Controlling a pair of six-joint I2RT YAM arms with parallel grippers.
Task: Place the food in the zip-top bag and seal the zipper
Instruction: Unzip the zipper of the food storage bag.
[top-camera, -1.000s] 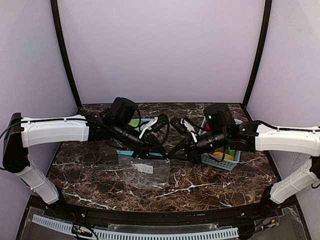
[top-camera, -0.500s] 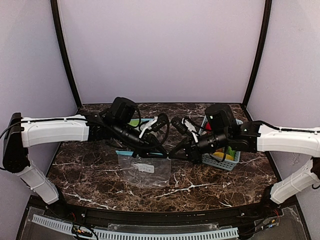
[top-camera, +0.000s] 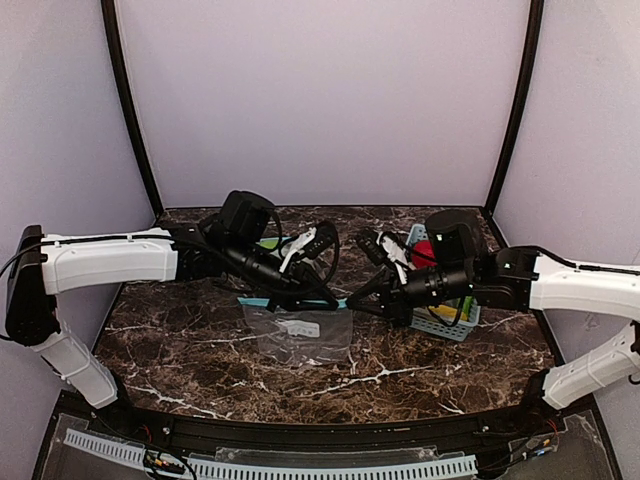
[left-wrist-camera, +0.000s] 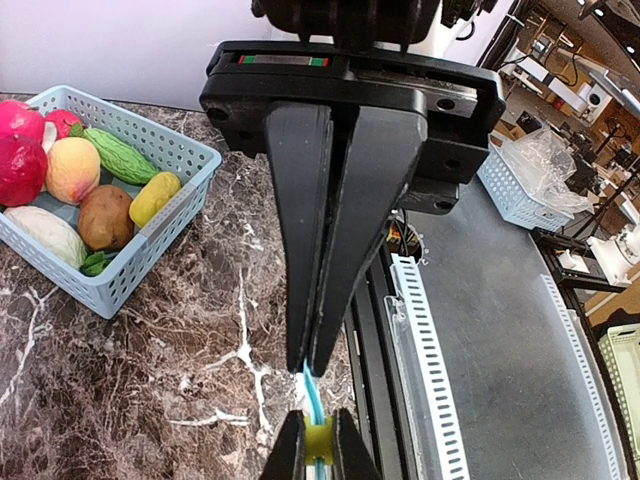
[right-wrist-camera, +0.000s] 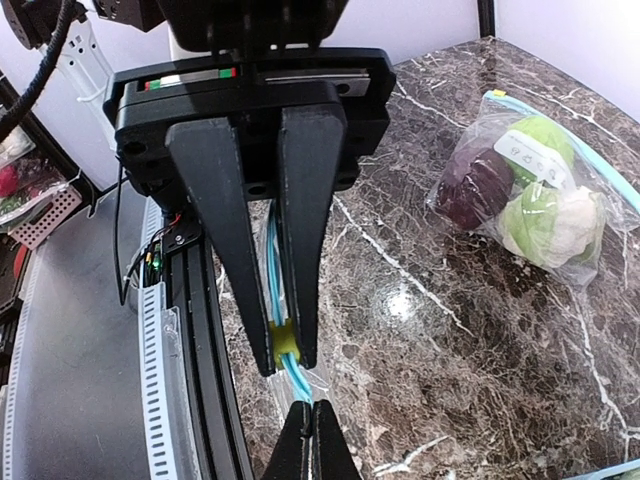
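The clear zip-top bag (top-camera: 300, 335) hangs above the marble between the arms, its blue zipper (top-camera: 290, 302) along the top edge. My left gripper (left-wrist-camera: 312, 368) is shut on the yellow zipper slider. Close beside it, my right gripper (right-wrist-camera: 284, 355) is shut on the blue strip of that zipper. In the top view the left gripper (top-camera: 325, 297) and right gripper (top-camera: 360, 300) meet tip to tip at the bag's right end. The food (left-wrist-camera: 72, 170) lies in the light-blue basket (left-wrist-camera: 150, 245): red, peach, green, yellow and brown pieces.
The basket (top-camera: 445, 322) stands at the right, just behind the right arm. A second clear bag (right-wrist-camera: 520, 190) holding green, white and dark purple pieces lies at the back, behind the left arm. The table's black front rail (left-wrist-camera: 400, 330) runs near the grippers.
The left gripper has shut on the yellow zipper slider. The right arm has drawn back to the right, and the bag has shifted a little right and away from the front edge.
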